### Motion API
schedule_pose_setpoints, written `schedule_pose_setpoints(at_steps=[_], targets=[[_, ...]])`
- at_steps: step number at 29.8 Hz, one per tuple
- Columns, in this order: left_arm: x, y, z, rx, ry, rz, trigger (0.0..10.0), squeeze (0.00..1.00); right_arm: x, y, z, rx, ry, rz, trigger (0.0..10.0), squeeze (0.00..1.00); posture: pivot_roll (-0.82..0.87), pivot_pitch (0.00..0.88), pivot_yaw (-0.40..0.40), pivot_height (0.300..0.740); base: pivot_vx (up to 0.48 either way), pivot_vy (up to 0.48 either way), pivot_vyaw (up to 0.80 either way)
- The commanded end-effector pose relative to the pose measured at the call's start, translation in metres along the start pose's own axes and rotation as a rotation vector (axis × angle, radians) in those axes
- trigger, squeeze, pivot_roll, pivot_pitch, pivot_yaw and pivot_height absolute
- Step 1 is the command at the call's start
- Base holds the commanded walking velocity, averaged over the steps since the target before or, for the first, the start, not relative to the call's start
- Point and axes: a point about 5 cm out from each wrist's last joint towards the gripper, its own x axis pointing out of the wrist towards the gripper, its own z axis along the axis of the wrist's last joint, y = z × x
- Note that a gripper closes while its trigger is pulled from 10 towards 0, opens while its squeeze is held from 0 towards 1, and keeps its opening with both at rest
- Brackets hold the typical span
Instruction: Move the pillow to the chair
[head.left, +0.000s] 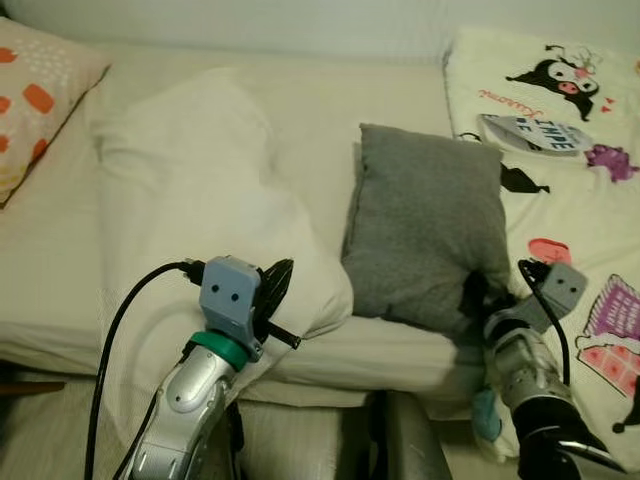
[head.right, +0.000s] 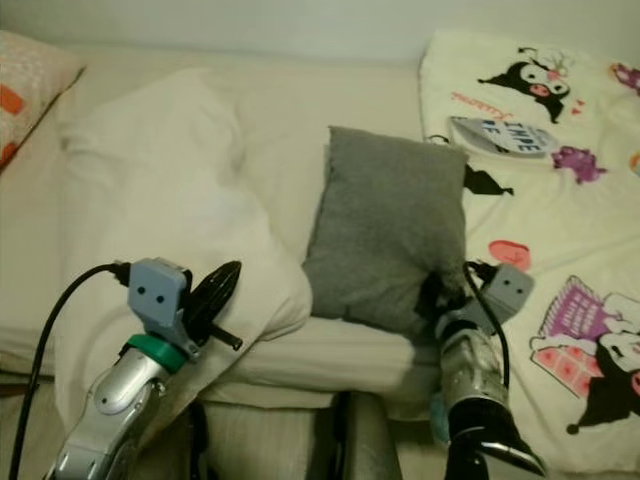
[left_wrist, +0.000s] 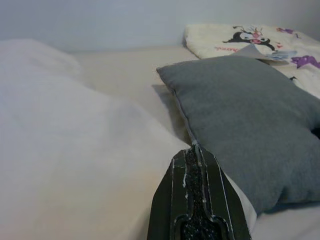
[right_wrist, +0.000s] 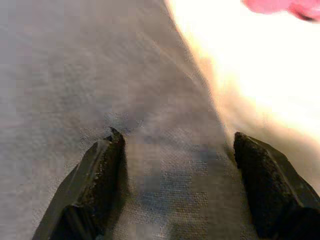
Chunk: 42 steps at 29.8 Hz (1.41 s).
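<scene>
Grey pillow (head.left: 425, 225) flat on the cream bed (head.left: 330, 110), between a rumpled white duvet (head.left: 190, 190) on the robot's left and a cartoon-print blanket (head.left: 580, 160) on its right, far edge near the wall, near corners toward the bed's front edge. No chair anywhere among these pictures.

Right gripper (right_wrist: 175, 170) at the pillow's near right corner, black fingers (right_wrist: 95, 185) spread wide, grey fabric bulging up between them but not yet pinched. Not a grasp so far, just a straddle.

Risks from here, as a guess: closing on a thin fold of cover only, leaving the stuffing to sag and the corner to slip free on lifting; dragging instead of lifting, snagging the blanket's edge just beside the corner; a one-corner hold letting the pillow swing and brush the duvet on the way off the bed.

Right arm low at the bed's front, wrist angled up and inward toward the corner. Left gripper (head.left: 275, 290) raised over the duvet's near fold, fingers pressed together on nothing, pointing at the pillow's left side and well short of it.
</scene>
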Motion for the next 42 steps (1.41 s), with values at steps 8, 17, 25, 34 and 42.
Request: schedule_pose_setpoints(at_steps=[8, 17, 25, 34, 42], targets=[[-0.001, -0.003, -0.005, -0.007, 0.016, -0.013, 10.0, 0.00, -0.003, 0.048, -0.005, 0.020, 0.037, 0.401, 10.0, 0.00, 0.05, 0.145, 0.043, 0.596, 0.000, 0.000, 0.00], [-0.001, -0.002, -0.005, -0.004, 0.015, -0.020, 10.0, 0.00, -0.011, 0.076, -0.015, -0.016, 0.125, 0.614, 10.0, 0.00, 0.05, 0.142, 0.044, 0.596, 0.000, 0.000, 0.00], [-0.002, -0.005, -0.005, -0.011, 0.016, -0.039, 10.0, 0.00, -0.010, 0.030, -0.057, -0.111, 0.340, 0.221, 10.0, 0.00, 0.05, 0.152, 0.044, 0.596, 0.000, 0.000, 0.00], [-0.002, -0.011, -0.003, -0.048, 0.012, -0.086, 10.0, 0.00, -0.016, 0.028, -0.070, 0.011, 0.421, 0.182, 10.0, 1.00, 0.05, 0.154, 0.045, 0.596, 0.000, 0.000, 0.00], [-0.003, -0.013, -0.005, -0.034, 0.021, -0.104, 10.0, 0.00, -0.019, 0.035, -0.079, -0.041, 0.484, 0.254, 8.7, 0.00, 0.05, 0.149, 0.042, 0.596, 0.000, 0.000, 0.00]])
